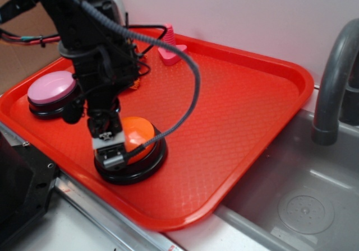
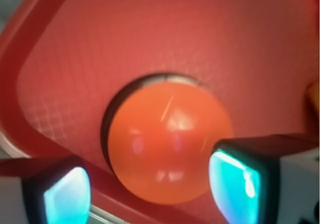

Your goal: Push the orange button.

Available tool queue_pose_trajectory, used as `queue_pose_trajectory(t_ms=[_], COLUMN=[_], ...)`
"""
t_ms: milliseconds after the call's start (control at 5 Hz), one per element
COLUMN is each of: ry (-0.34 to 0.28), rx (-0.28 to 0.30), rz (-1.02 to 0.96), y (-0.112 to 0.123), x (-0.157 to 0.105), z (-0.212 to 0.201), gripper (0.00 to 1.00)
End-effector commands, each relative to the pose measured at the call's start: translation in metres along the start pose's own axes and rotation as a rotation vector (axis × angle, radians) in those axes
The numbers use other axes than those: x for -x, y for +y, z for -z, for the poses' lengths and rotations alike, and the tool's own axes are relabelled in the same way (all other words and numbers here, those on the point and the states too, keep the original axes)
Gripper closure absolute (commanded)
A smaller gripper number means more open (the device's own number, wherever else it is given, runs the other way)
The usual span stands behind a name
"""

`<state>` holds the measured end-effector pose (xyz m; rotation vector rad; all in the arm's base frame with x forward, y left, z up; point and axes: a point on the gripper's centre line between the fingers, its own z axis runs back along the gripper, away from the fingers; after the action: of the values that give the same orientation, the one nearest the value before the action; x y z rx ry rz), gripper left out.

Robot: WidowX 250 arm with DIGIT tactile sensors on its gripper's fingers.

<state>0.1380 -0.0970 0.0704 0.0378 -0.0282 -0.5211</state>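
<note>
The orange button (image 1: 139, 132), a glossy dome on a black ring base, sits near the front of the red tray (image 1: 247, 122). My gripper (image 1: 110, 152) hangs right over the dome's near-left side, hiding part of it. In the wrist view the dome (image 2: 167, 139) fills the middle, very close. My gripper (image 2: 150, 194) is open, with one fingertip (image 2: 67, 194) left of the dome and the other at its lower right. Nothing is held. Whether the fingers touch the dome cannot be made out.
A same-shaped button with a pink-lilac top (image 1: 51, 88) stands at the tray's left edge. A pink object (image 1: 169, 48) stands at the tray's back rim. A grey sink (image 1: 297, 200) with a faucet (image 1: 334, 88) lies to the right.
</note>
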Motion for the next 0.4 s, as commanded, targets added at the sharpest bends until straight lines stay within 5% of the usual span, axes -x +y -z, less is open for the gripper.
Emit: queue_pose_trajectory(t_ms=[0, 200], ry=[0.057, 0.068], rx=[0.031, 0.033], rz=[0.005, 0.006], y=[-0.0043, -0.0026], x=[-0.0132, -0.0170], z=[0.0189, 0.0197], gripper=[0.00, 0.00])
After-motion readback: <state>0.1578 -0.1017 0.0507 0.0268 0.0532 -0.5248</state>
